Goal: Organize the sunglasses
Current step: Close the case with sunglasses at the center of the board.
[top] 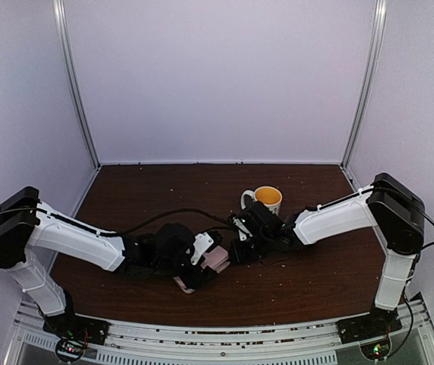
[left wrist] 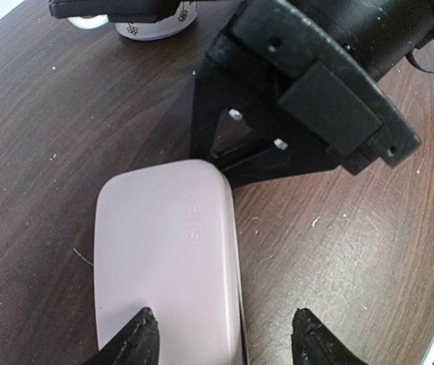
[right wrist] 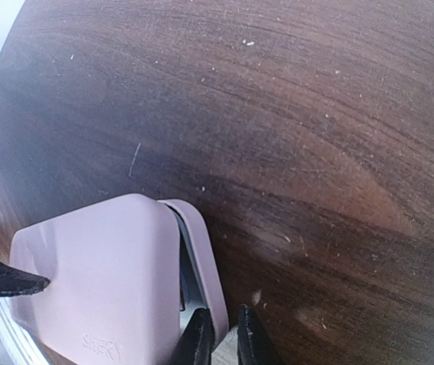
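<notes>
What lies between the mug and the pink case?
The right end effector: its black body fills the stretch from mug to pink case, clearest in the left wrist view.

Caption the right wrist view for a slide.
The right hand straddles the rim of the ajar pink case on the table.

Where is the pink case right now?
In the top view the pink case lies near the middle of the table, between the left gripper and the right gripper, just on the arms' side of the white mug.

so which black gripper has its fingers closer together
The right gripper, fingers narrow around the rim of the pink oblong case; the left gripper stands wide open.
</notes>
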{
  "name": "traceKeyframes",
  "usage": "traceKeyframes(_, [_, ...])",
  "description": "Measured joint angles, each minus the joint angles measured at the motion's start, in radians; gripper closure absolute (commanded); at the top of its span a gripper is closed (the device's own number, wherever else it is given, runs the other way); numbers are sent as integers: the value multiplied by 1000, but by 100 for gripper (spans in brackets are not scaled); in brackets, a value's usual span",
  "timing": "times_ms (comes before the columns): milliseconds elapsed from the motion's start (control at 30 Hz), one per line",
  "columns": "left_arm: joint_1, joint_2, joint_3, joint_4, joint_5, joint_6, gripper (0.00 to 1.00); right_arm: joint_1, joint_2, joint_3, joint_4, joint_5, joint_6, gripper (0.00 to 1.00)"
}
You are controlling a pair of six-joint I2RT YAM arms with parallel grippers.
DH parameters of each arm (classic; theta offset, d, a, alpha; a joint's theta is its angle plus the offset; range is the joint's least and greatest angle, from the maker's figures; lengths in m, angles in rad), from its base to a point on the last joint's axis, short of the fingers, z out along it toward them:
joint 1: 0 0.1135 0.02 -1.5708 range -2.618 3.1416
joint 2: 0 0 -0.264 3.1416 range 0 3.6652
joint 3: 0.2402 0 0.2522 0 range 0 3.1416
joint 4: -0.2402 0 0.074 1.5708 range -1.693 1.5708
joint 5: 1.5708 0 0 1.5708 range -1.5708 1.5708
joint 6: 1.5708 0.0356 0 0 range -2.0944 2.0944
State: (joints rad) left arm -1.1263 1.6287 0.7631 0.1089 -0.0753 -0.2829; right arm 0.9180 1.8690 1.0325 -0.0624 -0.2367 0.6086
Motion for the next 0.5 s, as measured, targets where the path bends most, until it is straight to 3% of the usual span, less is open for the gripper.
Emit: traceKeyframes(500, [-2,0,-6,-14,0,-5,39,-46,-34,-129,164,-139,74,81])
